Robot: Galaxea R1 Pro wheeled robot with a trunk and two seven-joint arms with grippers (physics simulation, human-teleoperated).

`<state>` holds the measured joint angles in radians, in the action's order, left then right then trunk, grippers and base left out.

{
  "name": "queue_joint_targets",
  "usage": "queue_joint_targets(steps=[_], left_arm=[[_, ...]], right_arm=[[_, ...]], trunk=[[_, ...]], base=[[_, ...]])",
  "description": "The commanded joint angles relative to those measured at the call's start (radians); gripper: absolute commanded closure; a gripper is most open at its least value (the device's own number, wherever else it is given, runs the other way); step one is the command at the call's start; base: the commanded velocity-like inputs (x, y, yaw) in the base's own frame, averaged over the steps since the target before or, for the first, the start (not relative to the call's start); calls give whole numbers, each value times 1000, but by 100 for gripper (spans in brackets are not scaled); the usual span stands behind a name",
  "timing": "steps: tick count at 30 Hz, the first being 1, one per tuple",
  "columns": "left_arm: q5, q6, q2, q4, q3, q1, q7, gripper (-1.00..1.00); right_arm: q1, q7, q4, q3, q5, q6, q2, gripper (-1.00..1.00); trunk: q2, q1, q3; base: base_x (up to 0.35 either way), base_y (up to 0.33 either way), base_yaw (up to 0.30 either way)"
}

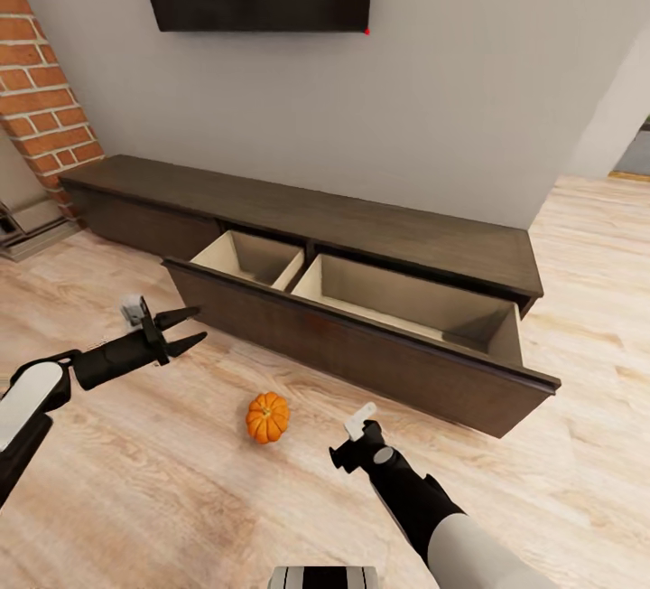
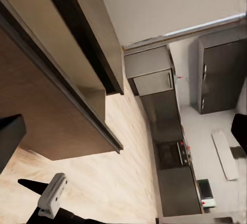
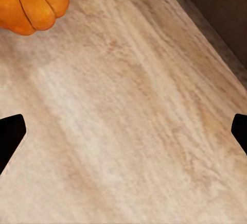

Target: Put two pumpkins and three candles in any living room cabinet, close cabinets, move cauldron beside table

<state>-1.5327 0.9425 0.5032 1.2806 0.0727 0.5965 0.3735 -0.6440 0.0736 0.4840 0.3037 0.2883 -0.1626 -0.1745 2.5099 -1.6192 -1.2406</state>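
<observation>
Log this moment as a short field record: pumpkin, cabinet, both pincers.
pumpkin: pumpkin on the wood floor in front of the cabinet, ungrasped
cabinet: cabinet against the wall, wide drawer pulled out, both visible compartments empty
left pincer: left pincer open, holding nothing
right pincer: right pincer beside the pumpkin, open, fingertips apart over bare floor

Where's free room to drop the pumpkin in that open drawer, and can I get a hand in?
Both compartments of the open drawer look bare: the wide right one, between divider and right end wall, and the smaller left one. The cabinet top is bare too. The pumpkin sits alone on the floor, between the left gripper and right gripper.
</observation>
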Motion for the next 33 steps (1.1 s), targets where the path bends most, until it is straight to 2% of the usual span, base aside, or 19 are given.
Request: queue_joint_targets(steps=[1,5,8,16,22,28,33], left_arm=[[-1,0,-8,-1,-2,0,1,-100],[-1,-1,-56,2,-6,0,3,-100],[-2,0,-70,9,-6,0,4,-100],[-3,2,-81,24,-7,0,8,-100],[-3,2,-81,25,-7,0,78,-100],[-3,2,-81,24,-6,0,87,-100],[-3,4,-81,22,-6,0,87,-100]], right_arm=[[0,0,0,0,-15,0,0,-100],[0,8,-1,3,-147,-2,0,-100],[0,29,-4,4,-178,-4,0,-100],[0,47,-13,4,-188,-5,0,-100],[0,68,-14,4,-191,-5,0,-100],[0,77,-15,3,-192,-1,0,-100],[0,78,-15,3,-192,-1,0,-100]], trunk=[[0,0,0],[0,0,0],[0,0,0],[0,0,0],[0,0,0],[0,0,0],[0,0,0]], base=[[0,0,24],[0,0,9],[32,0,2],[264,0,0],[302,0,40],[57,29,16],[6,234,2]])
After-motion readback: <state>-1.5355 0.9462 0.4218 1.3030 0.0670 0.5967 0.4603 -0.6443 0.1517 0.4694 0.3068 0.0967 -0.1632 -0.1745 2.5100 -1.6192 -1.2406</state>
